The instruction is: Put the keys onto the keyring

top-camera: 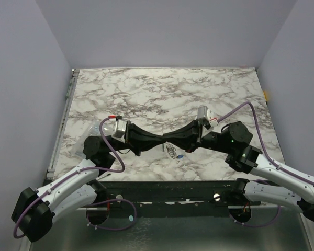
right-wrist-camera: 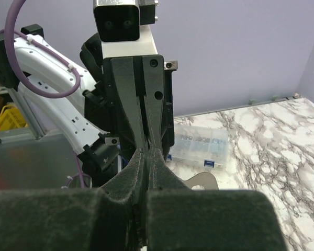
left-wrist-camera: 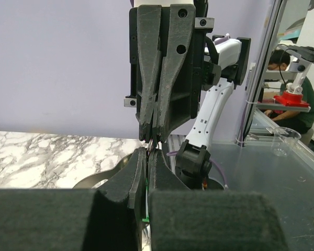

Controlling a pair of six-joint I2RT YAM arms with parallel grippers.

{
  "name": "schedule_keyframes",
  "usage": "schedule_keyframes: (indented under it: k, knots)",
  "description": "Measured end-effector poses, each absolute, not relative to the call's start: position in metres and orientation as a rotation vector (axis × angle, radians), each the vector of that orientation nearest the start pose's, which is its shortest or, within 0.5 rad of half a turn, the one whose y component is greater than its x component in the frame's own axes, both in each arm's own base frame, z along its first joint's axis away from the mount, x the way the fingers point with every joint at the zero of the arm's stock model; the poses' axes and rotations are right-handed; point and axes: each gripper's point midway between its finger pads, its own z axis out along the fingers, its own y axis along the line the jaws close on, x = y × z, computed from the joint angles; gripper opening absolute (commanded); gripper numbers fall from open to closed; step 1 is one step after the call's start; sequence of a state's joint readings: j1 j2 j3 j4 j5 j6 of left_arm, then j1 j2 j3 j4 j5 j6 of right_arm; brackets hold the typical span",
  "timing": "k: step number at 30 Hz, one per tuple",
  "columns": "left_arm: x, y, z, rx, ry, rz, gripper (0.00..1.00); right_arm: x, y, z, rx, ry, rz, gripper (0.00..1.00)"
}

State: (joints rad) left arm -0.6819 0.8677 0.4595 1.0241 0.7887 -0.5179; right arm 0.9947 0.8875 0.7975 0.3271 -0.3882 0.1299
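Note:
My left gripper [top-camera: 158,140] and right gripper [top-camera: 169,139] meet tip to tip above the table's near middle. In the left wrist view the left gripper [left-wrist-camera: 148,152] is shut, and a sliver of the mint green key [left-wrist-camera: 143,205] shows between its pads. The right gripper [right-wrist-camera: 148,150] is shut on a thin metal piece. A silvery-grey key's flat head [right-wrist-camera: 203,181] sticks out beside its fingers. The beaded chain [top-camera: 170,150] hangs just below the tips. The blue key [top-camera: 179,156] hangs in the air right beside the chain.
A clear plastic container with small blue marks [right-wrist-camera: 200,146] lies on the marble [top-camera: 162,94] near the left arm, and shows faintly in the top view [top-camera: 96,127]. The table's near edge and a dark rail [top-camera: 167,188] run close below the grippers.

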Motion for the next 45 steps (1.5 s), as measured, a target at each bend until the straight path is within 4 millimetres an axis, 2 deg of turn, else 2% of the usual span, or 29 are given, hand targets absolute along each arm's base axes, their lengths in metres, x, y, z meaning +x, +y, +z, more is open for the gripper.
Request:
schedule_keyframes:
  k: [1, 4, 6, 8, 11, 15, 19, 22, 26, 28, 30, 32, 39, 45]
  knots:
    - [0.121, -0.277, 0.349, 0.878, 0.923, -1.423, 0.00, 0.126, 0.324, 0.371, -0.913, 1.137, 1.192, 0.07]
    - [0.121, -0.277, 0.348, 0.880, 0.928, -1.420, 0.00, 0.127, 0.323, 0.369, -0.917, 1.154, 1.176, 0.38]
    - [0.122, -0.278, 0.346, 0.881, 0.937, -1.420, 0.00, 0.129, 0.322, 0.370, -0.916, 1.170, 1.159, 0.54]
    - [0.124, -0.279, 0.342, 0.882, 0.957, -1.420, 0.00, 0.130, 0.318, 0.376, -0.916, 1.176, 1.135, 0.65]
    - [0.126, -0.280, 0.338, 0.885, 0.973, -1.415, 0.00, 0.132, 0.310, 0.393, -0.922, 1.180, 1.085, 0.72]
    - [0.128, -0.282, 0.332, 0.892, 1.001, -1.406, 0.00, 0.134, 0.301, 0.416, -0.984, 1.193, 0.996, 0.72]
    - [0.132, -0.285, 0.321, 0.913, 1.045, -1.392, 0.00, 0.140, 0.305, 0.416, -1.116, 1.283, 0.906, 0.67]
    - [0.140, -0.292, 0.305, 0.932, 1.121, -1.384, 0.00, 0.144, 0.311, 0.389, -1.234, 1.411, 0.856, 0.59]
    - [0.141, -0.299, 0.284, 0.968, 1.205, -1.384, 0.00, 0.147, 0.312, 0.321, -1.390, 1.648, 0.799, 0.53]
    - [0.140, -0.303, 0.277, 0.989, 1.233, -1.386, 0.00, 0.144, 0.307, 0.300, -1.435, 1.731, 0.781, 0.46]
    - [0.138, -0.306, 0.270, 1.007, 1.256, -1.388, 0.00, 0.141, 0.304, 0.290, -1.459, 1.773, 0.774, 0.38]
    - [0.136, -0.307, 0.266, 1.023, 1.271, -1.385, 0.00, 0.139, 0.301, 0.286, -1.471, 1.793, 0.769, 0.35]
    - [0.134, -0.310, 0.256, 1.071, 1.302, -1.356, 0.00, 0.138, 0.299, 0.280, -1.482, 1.819, 0.763, 0.36]
    - [0.133, -0.311, 0.247, 1.092, 1.329, -1.335, 0.00, 0.139, 0.295, 0.265, -1.492, 1.858, 0.736, 0.36]
